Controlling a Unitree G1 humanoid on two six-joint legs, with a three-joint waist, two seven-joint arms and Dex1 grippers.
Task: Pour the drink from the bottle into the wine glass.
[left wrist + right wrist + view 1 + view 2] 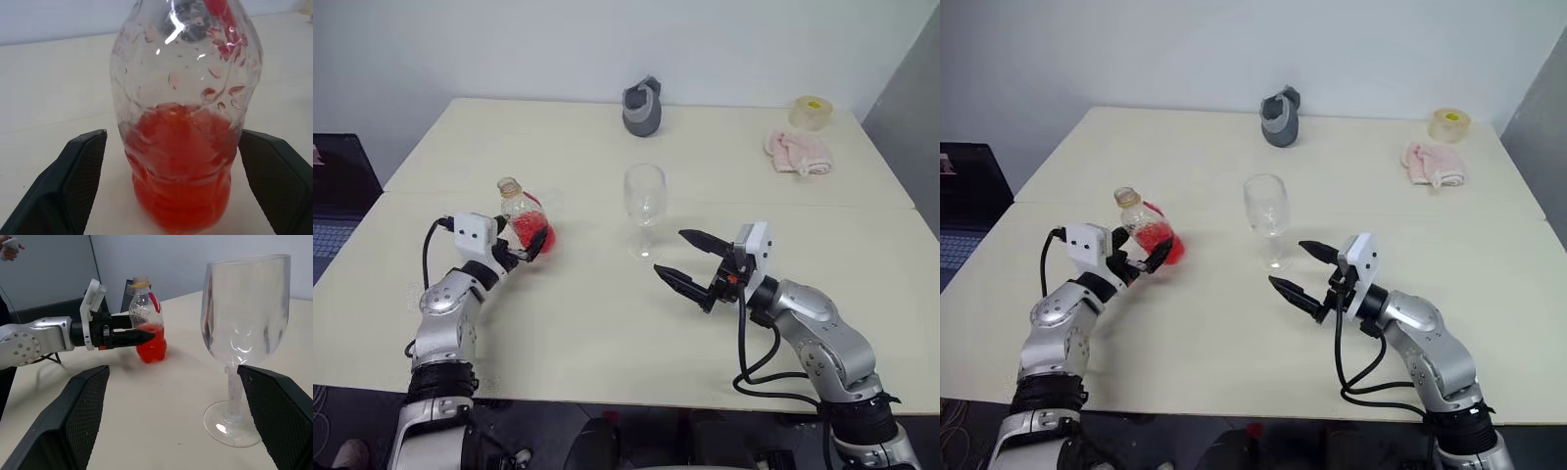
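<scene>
Scene: You look down on a pale table [607,323] with both arms reaching in.
Bottle: The bottle [523,221] stands upright at about 9 o'clock from the wine glass, well apart from it, mouth uncapped with a yellowish ring.
Drink: The drink [178,166] fills roughly the lower third of the bottle; the upper part is clear with droplets.
Wine glass: The wine glass [644,208] stands upright and empty near the table's middle.
Left hand: Your left hand [525,253] is spread wide, one finger on each side of the bottle's lower body, not yet clenched on it.
Right hand: Your right hand [690,262] is released and holds nothing, at about 5 o'clock from the glass, near its foot.
Handling: The bottle looks light, thin-walled and likely to dent; judge a grip on the ribbed lower body, where the liquid sits. The glass looks fragile and top-heavy on its thin stem.
Hard to tell: Whether the left fingers touch the plastic cannot be made out. The bottle's neck is cut off in the left wrist view.
</scene>
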